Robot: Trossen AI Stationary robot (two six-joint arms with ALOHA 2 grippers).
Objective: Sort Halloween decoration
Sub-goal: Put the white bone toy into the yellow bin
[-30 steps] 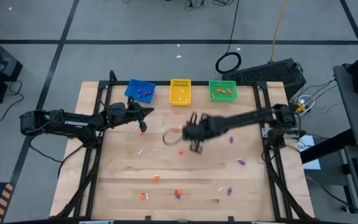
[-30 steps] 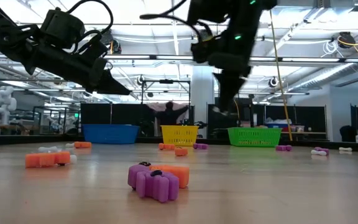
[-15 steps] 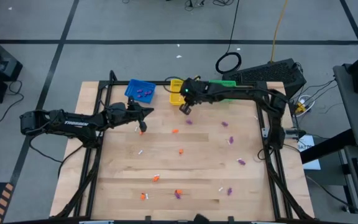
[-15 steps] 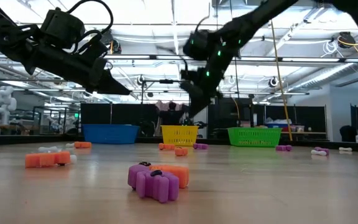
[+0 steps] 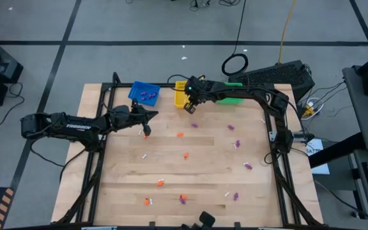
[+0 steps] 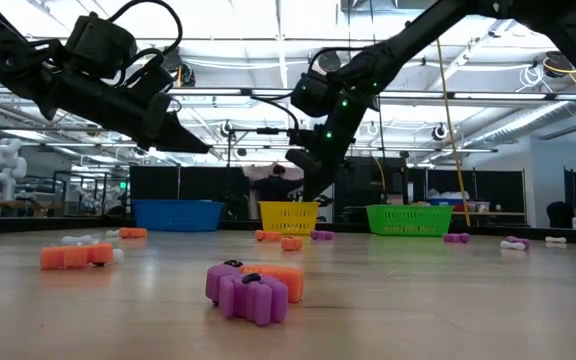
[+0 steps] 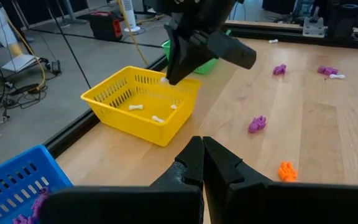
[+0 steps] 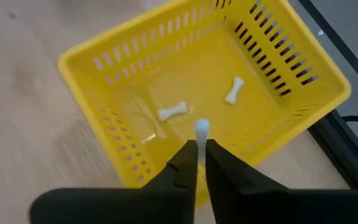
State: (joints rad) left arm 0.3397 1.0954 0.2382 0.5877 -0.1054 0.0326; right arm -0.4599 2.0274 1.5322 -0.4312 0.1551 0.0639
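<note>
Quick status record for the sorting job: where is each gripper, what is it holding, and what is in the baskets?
right gripper: above the yellow basket, pinching a white bone between its fingertips
left gripper: shut, empty, hovering over the table near the blue basket
yellow basket contents: two white bones
blue basket contents: purple pieces
green basket: partly hidden by the right arm
table: orange, purple and white pieces scattered, unsorted

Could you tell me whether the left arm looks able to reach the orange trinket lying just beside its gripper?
Probably yes: the left gripper, shut, hangs beside the orange trinket, with bare table around it and nothing between.
</note>
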